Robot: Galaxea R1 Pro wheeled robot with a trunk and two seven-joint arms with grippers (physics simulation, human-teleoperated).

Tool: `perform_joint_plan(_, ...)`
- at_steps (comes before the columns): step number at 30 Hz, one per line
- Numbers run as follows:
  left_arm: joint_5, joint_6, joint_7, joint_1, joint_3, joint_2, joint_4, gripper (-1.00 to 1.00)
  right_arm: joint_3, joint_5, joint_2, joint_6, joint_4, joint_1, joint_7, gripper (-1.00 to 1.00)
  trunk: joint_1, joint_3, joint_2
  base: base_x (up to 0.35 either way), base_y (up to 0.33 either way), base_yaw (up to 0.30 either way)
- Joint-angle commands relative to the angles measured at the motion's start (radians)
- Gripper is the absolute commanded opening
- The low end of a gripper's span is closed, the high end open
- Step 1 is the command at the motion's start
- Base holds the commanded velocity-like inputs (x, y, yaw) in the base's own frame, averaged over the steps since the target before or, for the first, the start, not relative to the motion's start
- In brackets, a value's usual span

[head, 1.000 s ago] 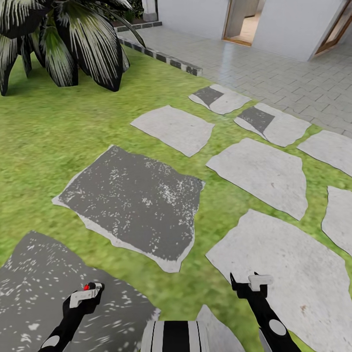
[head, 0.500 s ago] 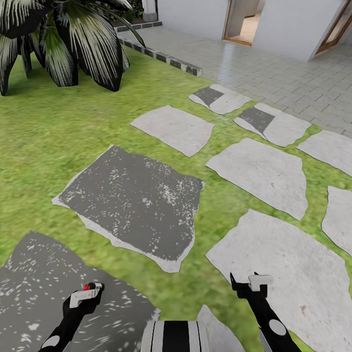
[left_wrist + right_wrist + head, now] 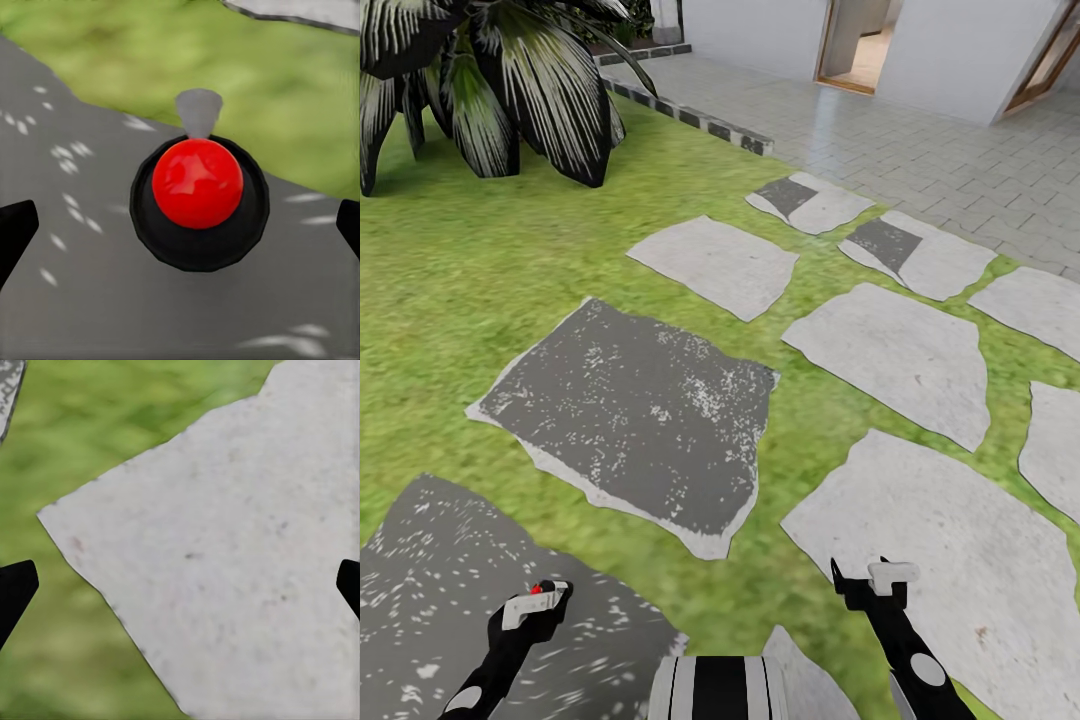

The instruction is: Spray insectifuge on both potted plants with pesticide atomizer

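The two potted plants are out of view. On the garden lawn (image 3: 470, 290), my left gripper (image 3: 540, 600) hangs low over a dark stepping stone (image 3: 450, 590). Its fingertips (image 3: 15, 229) stand far apart, so it is open. A red ball on a round black base (image 3: 198, 184) shows between them, untouched. My right gripper (image 3: 872, 582) hovers at the edge of a pale stone slab (image 3: 950, 560). It is open too, with its black fingertips (image 3: 15, 589) wide apart over the slab and nothing between them.
A big striped agave (image 3: 490, 80) stands at the far left. Dark (image 3: 640, 410) and pale (image 3: 900, 350) stepping stones cross the grass. A dark kerb (image 3: 690, 115) borders a tiled terrace (image 3: 920, 140) before a white wall (image 3: 950, 50) with a doorway (image 3: 855, 40).
The ground has slid very slightly down in the head view, so the camera has moved a little. Both arms keep the same pose.
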Motion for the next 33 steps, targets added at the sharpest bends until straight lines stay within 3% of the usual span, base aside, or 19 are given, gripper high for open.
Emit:
perform_joint_plan(1, 0.003, -0.002, -0.010, -0.001, 0.007, 0.000, 0.001, 1.00, 0.000, 0.000, 0.000, -0.003, 0.000, 0.000, -0.001, 1.00, 0.000, -0.001, 0.000, 0.000, 0.000, 0.000)
perform_joint_plan(9, 0.003, -0.003, -0.010, -0.001, 0.007, 0.000, 0.001, 1.00, 0.000, 0.000, 0.000, -0.003, 0.000, 0.000, 0.000, 1.00, 0.000, -0.001, 0.000, 0.000, 0.000, 0.000)
perform_joint_plan(10, 0.003, -0.003, -0.010, -0.001, 0.007, 0.000, 0.001, -1.00, 0.000, 0.000, 0.000, -0.003, 0.000, 0.000, -0.001, 1.00, 0.000, -0.001, 0.000, 0.000, 0.000, 0.000)
perform_joint_plan(33, 0.004, -0.004, -0.010, -0.001, 0.014, 0.001, -0.001, -1.00, 0.000, 0.000, 0.000, -0.003, 0.002, 0.000, 0.000, 1.00, 0.000, -0.001, 0.000, 0.000, 0.000, 0.000)
